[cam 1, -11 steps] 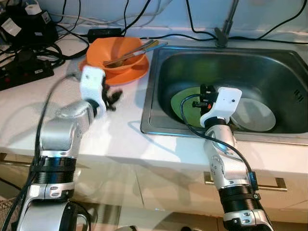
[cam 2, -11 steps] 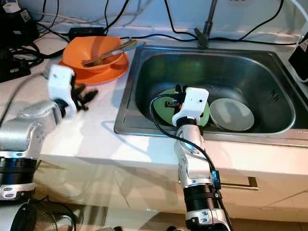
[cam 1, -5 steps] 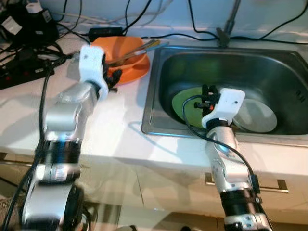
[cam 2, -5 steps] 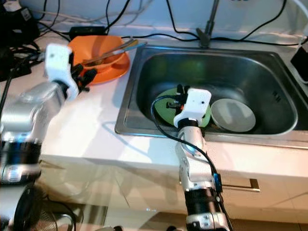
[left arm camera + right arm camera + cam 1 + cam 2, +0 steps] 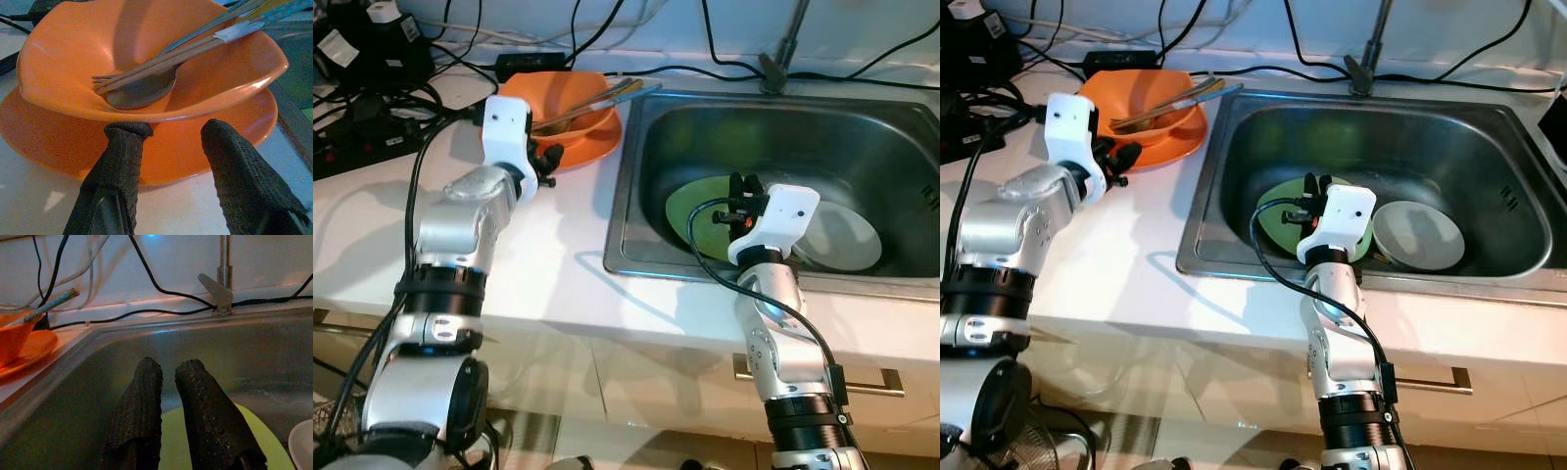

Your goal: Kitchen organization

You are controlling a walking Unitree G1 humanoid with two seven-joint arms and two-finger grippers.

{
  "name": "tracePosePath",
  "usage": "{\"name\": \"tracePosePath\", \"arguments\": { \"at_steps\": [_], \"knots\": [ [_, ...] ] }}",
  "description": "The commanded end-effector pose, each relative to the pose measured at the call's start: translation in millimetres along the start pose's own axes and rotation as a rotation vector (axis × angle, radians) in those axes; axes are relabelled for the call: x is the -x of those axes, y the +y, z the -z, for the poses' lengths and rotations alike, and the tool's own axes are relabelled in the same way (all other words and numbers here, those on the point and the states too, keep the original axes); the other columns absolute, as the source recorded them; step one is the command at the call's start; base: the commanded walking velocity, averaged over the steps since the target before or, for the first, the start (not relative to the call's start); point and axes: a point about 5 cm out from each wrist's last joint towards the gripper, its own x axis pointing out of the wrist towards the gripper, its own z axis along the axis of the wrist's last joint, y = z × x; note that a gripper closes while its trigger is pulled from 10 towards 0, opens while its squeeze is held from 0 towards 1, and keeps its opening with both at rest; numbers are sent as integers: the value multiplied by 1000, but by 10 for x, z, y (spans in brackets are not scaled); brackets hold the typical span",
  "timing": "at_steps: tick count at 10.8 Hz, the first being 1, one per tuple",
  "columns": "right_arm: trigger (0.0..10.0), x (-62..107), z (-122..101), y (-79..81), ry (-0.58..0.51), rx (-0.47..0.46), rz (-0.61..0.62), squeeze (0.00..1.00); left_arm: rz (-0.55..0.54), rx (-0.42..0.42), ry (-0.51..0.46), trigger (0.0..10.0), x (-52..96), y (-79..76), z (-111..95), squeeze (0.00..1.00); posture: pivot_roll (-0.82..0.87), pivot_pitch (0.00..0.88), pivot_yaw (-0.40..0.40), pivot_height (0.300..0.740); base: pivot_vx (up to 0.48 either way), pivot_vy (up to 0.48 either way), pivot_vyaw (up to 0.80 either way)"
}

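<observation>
An orange bowl (image 5: 558, 96) sits on an orange plate (image 5: 595, 145) on the white counter, left of the sink. A fork, a spoon and chopsticks (image 5: 599, 101) lie in the bowl. My left gripper (image 5: 548, 158) stands open at the plate's near edge; in the left wrist view its fingertips (image 5: 128, 131) reach just under the bowl's rim (image 5: 146, 116), above the plate (image 5: 44, 142). A green plate (image 5: 689, 208) and a white bowl (image 5: 847, 240) lie in the sink (image 5: 625, 201). My right gripper (image 5: 740, 188) hangs shut over the green plate (image 5: 257, 443), holding nothing.
A black power strip (image 5: 362, 152), adapters and several cables crowd the counter's back left. The faucet (image 5: 781, 49) rises behind the sink, with cables running along the wall. A drawer handle (image 5: 871, 377) sits below the counter's front edge.
My left arm has swung from the open counter up toward the orange plate, and its gripper now sits at the plate's edge. The right arm has hardly moved.
</observation>
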Motion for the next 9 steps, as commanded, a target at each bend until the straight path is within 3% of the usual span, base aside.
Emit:
{"name": "tracePosePath", "arguments": {
  "at_steps": [1, 4, 9],
  "knots": [
    [10000, 136, 287, -70, 133, 7, 27, 0, -11, -7, -13, 10000, -15, 27, -38, 0, 157, 177, 46, 740, 0, 0, 0],
    [10000, 191, 286, -84, 142, 10, 32, 0, -16, -13, 2, 10000, -94, 38, -38, 0, 142, 196, 49, 740, 0, 0, 0],
    [10000, 282, 269, -155, 158, 26, 58, 0, 36, 6, 46, 10000, -292, -93, 36, 0, 108, 223, 54, 740, 0, 0, 0]
  ]
}}
